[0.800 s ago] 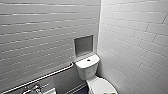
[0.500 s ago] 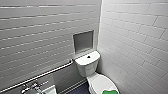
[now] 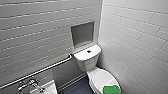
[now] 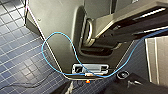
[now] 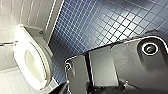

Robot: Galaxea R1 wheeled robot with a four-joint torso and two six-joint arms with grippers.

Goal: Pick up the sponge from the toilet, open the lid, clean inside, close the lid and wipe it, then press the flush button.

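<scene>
I steer squarely toward the sponge (image 3: pixel 111 89) on the lid's (image 3: pixel 100 77) front edge; I cannot tell the end effectors' state.

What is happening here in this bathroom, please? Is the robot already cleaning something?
Not yet. The robot looks down at the toilet, which stands in the corner of a tiled bathroom. The lid is closed, and the green sponge lies untouched on its front end. The flush button sits in the middle of the tank top. A grab bar runs along the wall toward a sink with a tap. Nothing has been picked up, so the cleaning has not begun.
</scene>
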